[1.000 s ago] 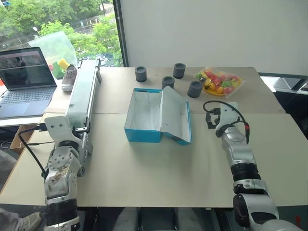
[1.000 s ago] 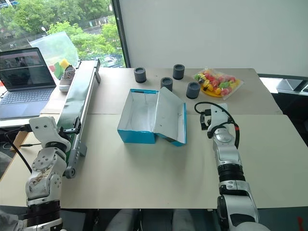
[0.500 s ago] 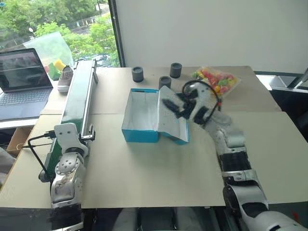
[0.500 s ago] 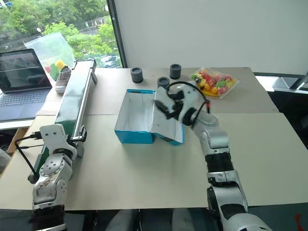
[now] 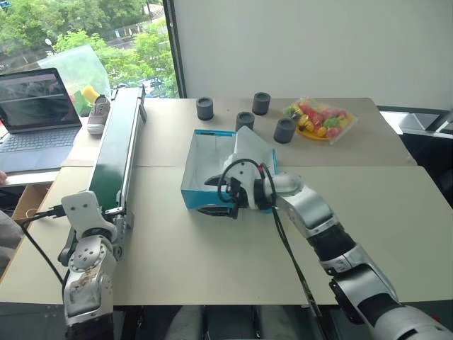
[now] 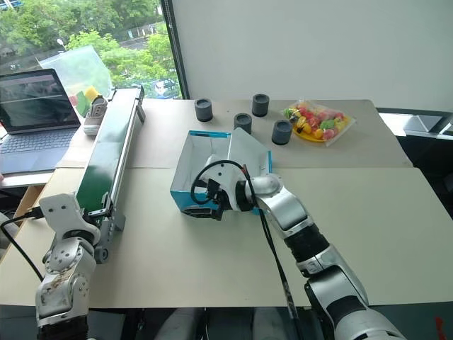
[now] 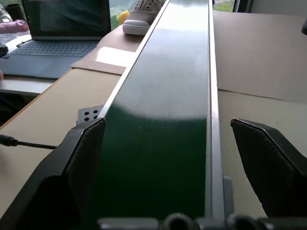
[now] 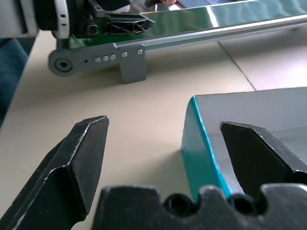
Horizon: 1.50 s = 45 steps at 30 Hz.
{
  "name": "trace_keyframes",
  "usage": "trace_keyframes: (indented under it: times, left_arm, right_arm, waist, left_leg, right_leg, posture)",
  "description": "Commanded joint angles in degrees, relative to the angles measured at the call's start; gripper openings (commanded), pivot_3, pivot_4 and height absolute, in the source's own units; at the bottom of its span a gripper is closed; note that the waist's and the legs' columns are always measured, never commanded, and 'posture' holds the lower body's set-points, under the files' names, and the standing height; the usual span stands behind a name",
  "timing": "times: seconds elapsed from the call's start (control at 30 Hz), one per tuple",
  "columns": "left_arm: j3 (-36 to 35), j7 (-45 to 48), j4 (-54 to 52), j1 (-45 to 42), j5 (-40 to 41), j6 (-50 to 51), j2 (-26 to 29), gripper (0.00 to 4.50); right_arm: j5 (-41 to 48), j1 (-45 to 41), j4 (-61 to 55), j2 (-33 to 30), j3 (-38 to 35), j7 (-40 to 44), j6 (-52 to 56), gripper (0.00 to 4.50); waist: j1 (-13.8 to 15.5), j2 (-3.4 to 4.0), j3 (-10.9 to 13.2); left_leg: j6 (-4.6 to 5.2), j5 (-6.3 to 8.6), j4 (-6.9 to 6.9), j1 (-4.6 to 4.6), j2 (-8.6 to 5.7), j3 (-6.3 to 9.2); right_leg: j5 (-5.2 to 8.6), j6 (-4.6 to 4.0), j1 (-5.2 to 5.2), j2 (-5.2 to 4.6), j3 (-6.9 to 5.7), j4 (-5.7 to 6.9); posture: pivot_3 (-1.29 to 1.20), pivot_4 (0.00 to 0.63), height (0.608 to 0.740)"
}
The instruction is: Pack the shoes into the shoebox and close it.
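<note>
While the shoebox (image 5: 216, 173) is sitting open in the middle of the counter (image 5: 212, 262), the right tool (image 5: 214, 196) is straddling its near-left corner: in the right wrist view one black finger is hanging outside the turquoise wall and the other over the whitish inside, jaws spread wide and gripping nothing. The box is lying with its long axis running away from the robot, its hinged lid (image 5: 253, 160) propped up along the side away from the conveyor (image 5: 117, 145). Nothing is showing inside the box (its floor nearest the robot is hidden by the wall and the arm).

Only one of the shoes (image 5: 99, 115) is showing, a grey sneaker resting at the far end of the conveyor, beside it on the laptop (image 5: 35, 117) side, well apart from the box. The left tool (image 7: 172, 158) is hanging wide open and empty at the conveyor's near end, its fingers either side of the green belt, pointing along it toward that shoe. By this layout the left arm is the nearer one to the shoe, so the packing step is judged not yet begun.
</note>
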<state>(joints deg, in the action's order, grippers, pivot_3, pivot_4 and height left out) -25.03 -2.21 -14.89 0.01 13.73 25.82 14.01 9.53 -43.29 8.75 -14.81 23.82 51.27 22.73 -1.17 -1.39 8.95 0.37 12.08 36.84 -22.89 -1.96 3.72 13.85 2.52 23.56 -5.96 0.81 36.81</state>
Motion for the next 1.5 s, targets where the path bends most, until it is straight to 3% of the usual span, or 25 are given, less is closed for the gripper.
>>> trace_keyframes:
  times: [0.03,0.17,0.33,0.53,0.83,1.5]
  left_arm:
    - [-3.87,5.05,1.59,-0.47,4.29,6.37,5.71,4.5]
    - [-5.37,6.75,7.76,-7.81,6.08,10.67,12.23,4.5]
    - [-0.97,7.43,14.07,-14.56,0.94,6.5,16.61,4.5]
    - [-1.18,4.29,12.63,-17.99,0.84,3.02,13.27,4.5]
    - [-0.63,3.54,13.56,-20.4,0.58,3.02,13.67,4.5]
    - [-0.98,6.79,8.68,-17.09,2.67,4.51,12.58,4.5]
  right_arm:
    - [-5.1,-2.81,3.01,3.45,0.59,-5.27,-4.51,4.42]
    - [-6.02,-3.73,3.79,7.45,-1.42,-9.08,-4.74,4.42]
    - [-6.37,-3.33,4.87,9.85,-2.17,-10.51,-5.11,4.42]
    - [-7.27,-3.08,6.82,10.94,-2.65,-12.46,-6.17,4.42]
    - [-7.53,-3.25,8.54,11.83,-3.55,-13.34,-6.91,4.42]
    - [-7.93,-0.07,5.71,11.1,-5.67,-16.03,-5.05,4.42]
  waist:
    - [0.03,-0.01,0.01]
    - [0.47,-0.02,0.02]
    - [0.22,-0.15,0.0]
    - [-0.14,-0.18,0.0]
    - [-0.79,-0.18,0.0]
    - [-1.21,-0.18,0.0]
  left_leg:
    - [-0.02,-0.01,0.0,-0.04,0.0,-0.01]
    - [-0.16,-0.1,0.0,-0.09,-0.02,-0.02]
    - [-0.27,-0.16,0.0,-0.14,-0.03,0.0]
    - [-0.32,-0.13,-0.07,-0.44,0.0,-0.04]
    - [-0.33,-0.14,-0.07,-0.41,0.01,-0.04]
    - [-0.33,-0.14,-0.07,-0.41,0.01,-0.04]
  right_leg:
    - [0.0,0.0,0.09,0.01,0.01,0.09]
    - [0.0,-0.02,0.28,0.0,0.02,0.25]
    - [-0.04,-0.08,0.36,0.02,0.02,0.27]
    - [-0.06,-0.09,0.71,-0.02,0.08,0.29]
    - [-0.07,-0.11,0.68,0.01,0.09,0.32]
    - [-0.07,-0.11,0.68,0.0,0.1,0.32]
  posture:
    - [0.0,0.15,0.736]
    - [0.0,0.15,0.736]
    - [0.0,0.15,0.736]
    - [0.0,0.15,0.736]
    - [0.0,0.15,0.736]
    - [0.0,0.15,0.736]
